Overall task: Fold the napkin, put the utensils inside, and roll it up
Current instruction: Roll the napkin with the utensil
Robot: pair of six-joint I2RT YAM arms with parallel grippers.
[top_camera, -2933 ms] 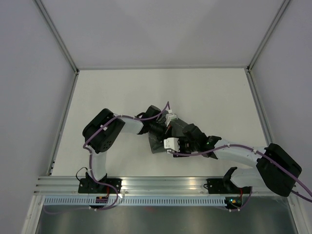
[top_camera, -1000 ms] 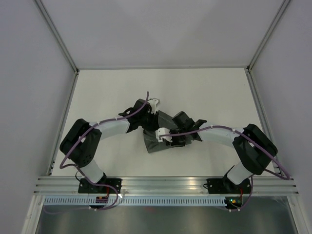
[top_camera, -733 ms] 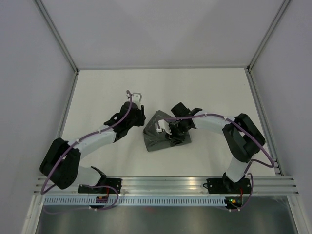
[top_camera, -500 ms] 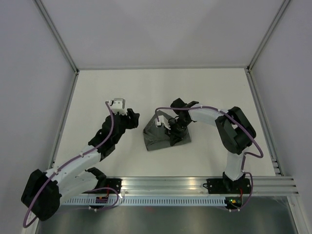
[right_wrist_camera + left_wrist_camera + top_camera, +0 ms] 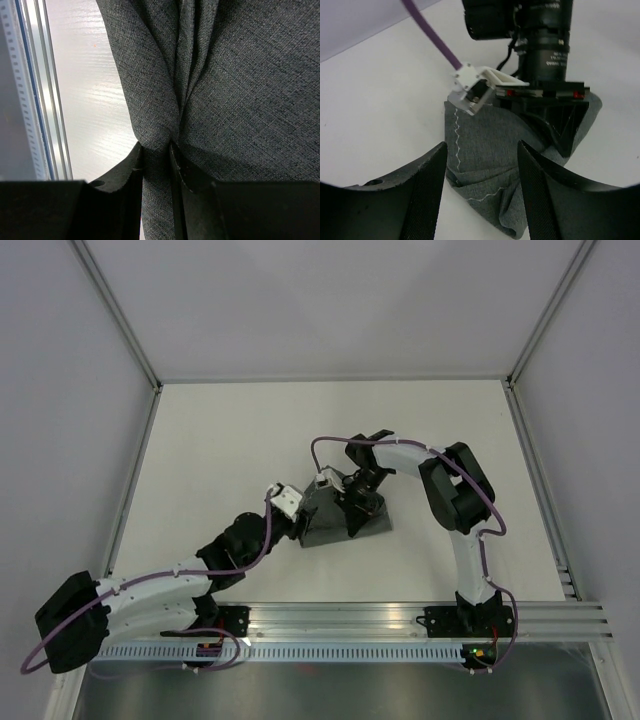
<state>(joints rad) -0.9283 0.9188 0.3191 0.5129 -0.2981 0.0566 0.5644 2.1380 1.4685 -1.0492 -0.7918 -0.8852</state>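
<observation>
The napkin (image 5: 325,528) lies bunched in a wedge, broad side toward the arms. The right end effector (image 5: 156,150) pinches its raised fold. The left end effector (image 5: 482,150) gapes wide beside it.

bright even light, soft shadows, sharp

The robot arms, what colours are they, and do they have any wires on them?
The left arm and the right arm both have white tube-shaped links joined by chunky black joints. A thin purple cable runs along each. The left gripper has curved black fingers. The right gripper has a black body with a small white block and tiny red marks.
</observation>
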